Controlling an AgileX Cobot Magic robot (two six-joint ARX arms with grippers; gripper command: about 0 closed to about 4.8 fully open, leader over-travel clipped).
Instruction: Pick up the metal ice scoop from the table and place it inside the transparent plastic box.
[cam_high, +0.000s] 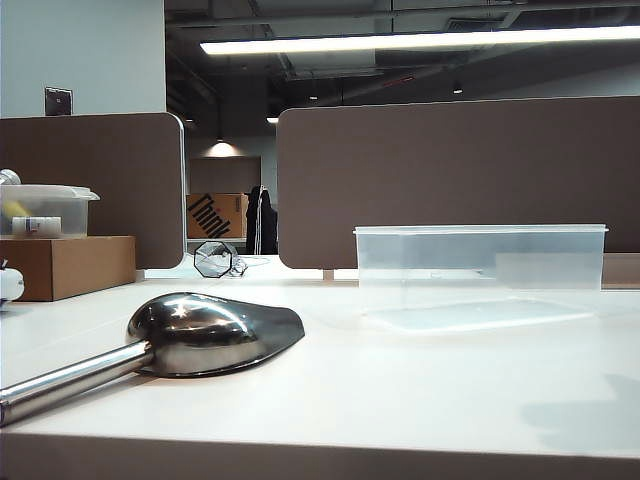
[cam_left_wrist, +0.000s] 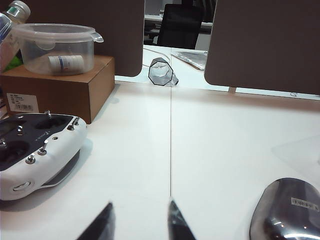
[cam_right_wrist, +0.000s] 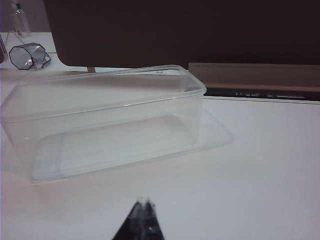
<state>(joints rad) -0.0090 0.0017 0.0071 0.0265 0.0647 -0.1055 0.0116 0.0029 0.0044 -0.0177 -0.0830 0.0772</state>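
Observation:
The metal ice scoop (cam_high: 200, 335) lies on the off-white table (cam_high: 420, 390) at the front left, bowl toward the middle and handle running off to the left edge; part of its shiny bowl (cam_left_wrist: 290, 212) shows in the left wrist view. The transparent plastic box (cam_high: 480, 262) stands empty at the right rear of the table, also seen close in the right wrist view (cam_right_wrist: 105, 120). My left gripper (cam_left_wrist: 140, 206) hovers open over bare table, apart from the scoop bowl. My right gripper (cam_right_wrist: 144, 201) is shut and empty, short of the box. Neither gripper appears in the exterior view.
A white remote controller (cam_left_wrist: 35, 150) lies beside my left gripper. A cardboard box (cam_high: 65, 265) carries a smaller lidded plastic container (cam_high: 45, 210) at the far left. A faceted glass object (cam_high: 214, 259) rests at the back. Brown partition panels (cam_high: 450, 180) stand behind the table.

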